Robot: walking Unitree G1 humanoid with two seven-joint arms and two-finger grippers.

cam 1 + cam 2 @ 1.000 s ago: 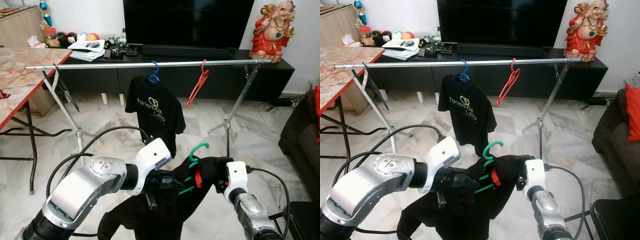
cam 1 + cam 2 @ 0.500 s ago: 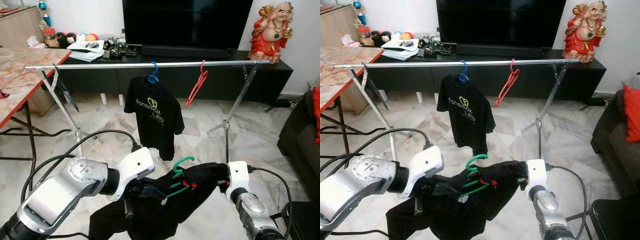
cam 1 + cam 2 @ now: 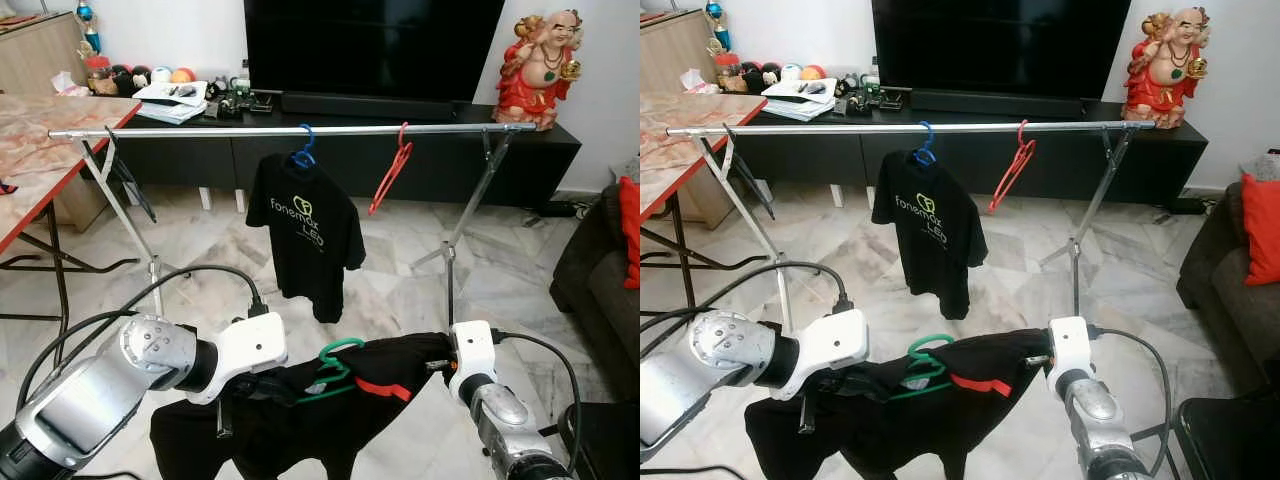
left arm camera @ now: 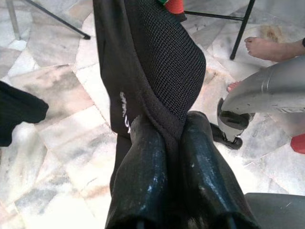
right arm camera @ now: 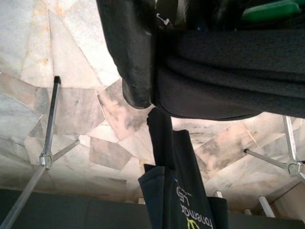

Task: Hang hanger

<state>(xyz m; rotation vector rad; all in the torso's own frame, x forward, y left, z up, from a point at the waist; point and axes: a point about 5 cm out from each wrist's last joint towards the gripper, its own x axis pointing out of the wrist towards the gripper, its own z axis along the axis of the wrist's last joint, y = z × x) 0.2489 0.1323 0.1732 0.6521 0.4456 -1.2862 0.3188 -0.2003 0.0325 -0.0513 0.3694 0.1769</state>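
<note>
Left wrist view: left gripper point(image 4: 167, 138) pinches (tightly) black garment point(image 4: 162, 62).

We are in the living room of a home. A big dark television point(image 3: 375, 45) stands on a long black cabinet point(image 3: 400, 150) against the wall, with a red laughing figurine point(image 3: 540, 65) at one end and papers and small toys point(image 3: 175, 95) at the other. The floor point(image 3: 400, 280) is marble tile. A dark sofa point(image 3: 600, 290) with a red cushion point(image 3: 1260, 225) sits at the side, and a folding table point(image 3: 40, 140) opposite. A metal clothes rail point(image 3: 280, 131) carries a black T-shirt point(image 3: 305, 235) and a red hanger point(image 3: 390, 180).
</note>
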